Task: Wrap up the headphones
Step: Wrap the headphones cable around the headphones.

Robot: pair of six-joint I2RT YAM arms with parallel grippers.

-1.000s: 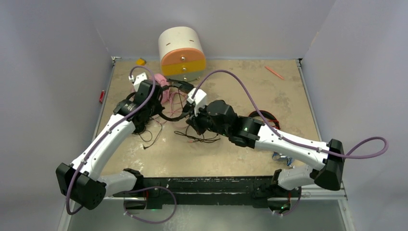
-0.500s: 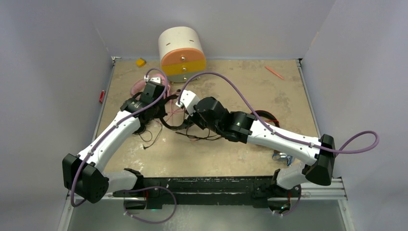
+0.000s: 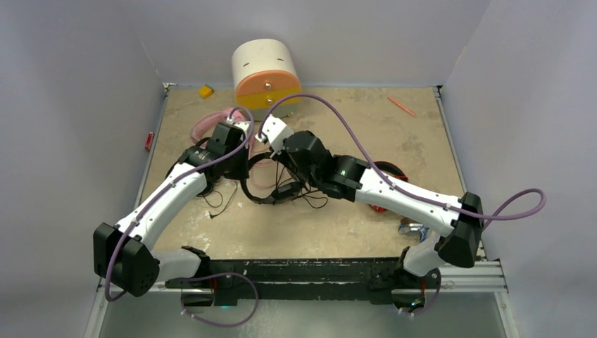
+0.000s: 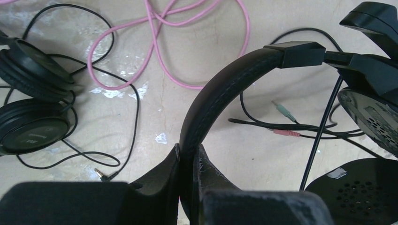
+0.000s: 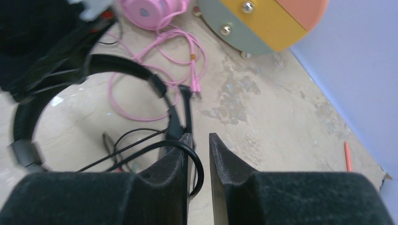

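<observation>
The left gripper [image 4: 188, 157] pinches the padded headband [image 4: 220, 89] of one pair of black headphones [image 3: 271, 191], jaws pressed onto it from both sides. It holds the pair just toward 9 o'clock of the middle of the table [image 3: 422, 141]; whether the ear cups are lifted clear I cannot tell. The right gripper [image 5: 199, 147] hovers at about 12 o'clock of the band with its fingers parted by a narrow gap. This pair's thin black cable [image 5: 141, 151] curls past the left finger and across that gap, but the gap is far wider than the wire, so nothing is clamped. The wrap looks barely begun, with the cable lying loose and its plugs [image 4: 286, 123] resting on the table at 3 o'clock of the band. The chief risk is a miss: closing slightly off line would let so thin a wire slide out. Tangling is the next risk. The pink cable [image 4: 155, 47] of the pink headphones [image 5: 150, 8] sprawls at 12 o'clock, and the second black pair [image 4: 28, 108] trails its own lead at 9 o'clock, so a wide winding sweep could hook either one. The band is held at a single spot and may swivel under any pull. The two wrists are also crowded together below the drawer box [image 3: 266, 74], so they could knock each other.
</observation>
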